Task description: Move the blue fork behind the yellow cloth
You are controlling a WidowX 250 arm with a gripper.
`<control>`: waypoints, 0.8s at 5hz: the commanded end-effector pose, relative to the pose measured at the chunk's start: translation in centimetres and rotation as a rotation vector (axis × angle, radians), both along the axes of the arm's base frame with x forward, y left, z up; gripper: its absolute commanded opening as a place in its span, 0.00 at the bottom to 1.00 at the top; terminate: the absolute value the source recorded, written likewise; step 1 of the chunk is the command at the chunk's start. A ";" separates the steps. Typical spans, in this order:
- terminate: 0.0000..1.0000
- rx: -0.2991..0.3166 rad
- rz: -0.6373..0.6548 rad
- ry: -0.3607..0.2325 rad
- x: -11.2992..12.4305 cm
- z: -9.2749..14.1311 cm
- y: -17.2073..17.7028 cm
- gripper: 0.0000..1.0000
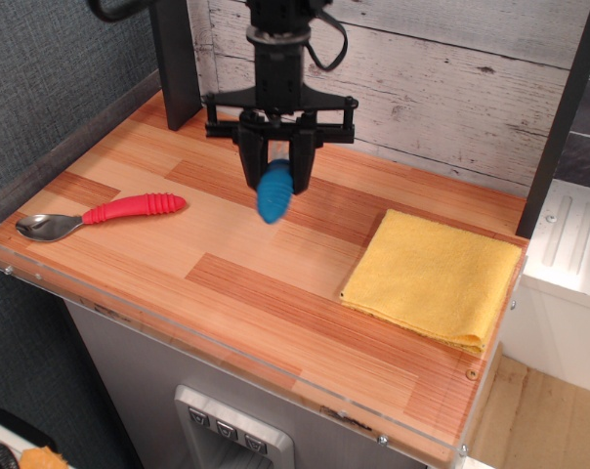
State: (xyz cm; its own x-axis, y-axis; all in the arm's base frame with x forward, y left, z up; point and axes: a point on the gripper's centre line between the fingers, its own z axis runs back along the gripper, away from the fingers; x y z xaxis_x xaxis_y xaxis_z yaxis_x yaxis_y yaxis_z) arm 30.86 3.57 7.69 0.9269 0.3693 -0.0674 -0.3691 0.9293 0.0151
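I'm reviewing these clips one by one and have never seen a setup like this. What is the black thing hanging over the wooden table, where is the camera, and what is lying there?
One camera looks down at the wooden table from the front. The black thing is a robot arm reaching down from the back wall; its end is a claw with two fingers. The claw is shut on the blue fork, held above the table with the handle pointing toward the camera; its tines are a blur between the fingers. A red-handled spoon lies on the left, and the yellow cloth lies flat on the right.
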 end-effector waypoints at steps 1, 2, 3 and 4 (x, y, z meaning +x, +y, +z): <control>0.00 -0.011 -0.443 0.033 0.6 1.6 2.1 0.00; 0.00 -0.062 -0.683 0.048 0.7 0.8 2.0 0.00; 0.00 -0.050 -0.890 0.038 0.0 -0.4 0.8 0.00; 0.00 -0.050 -1.126 0.033 -1.0 -0.7 -1.5 0.00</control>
State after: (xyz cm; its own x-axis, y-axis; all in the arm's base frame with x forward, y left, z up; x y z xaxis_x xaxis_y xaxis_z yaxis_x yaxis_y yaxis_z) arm 27.88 0.93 5.21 0.7154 -0.6869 -0.1280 0.6828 0.7262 -0.0807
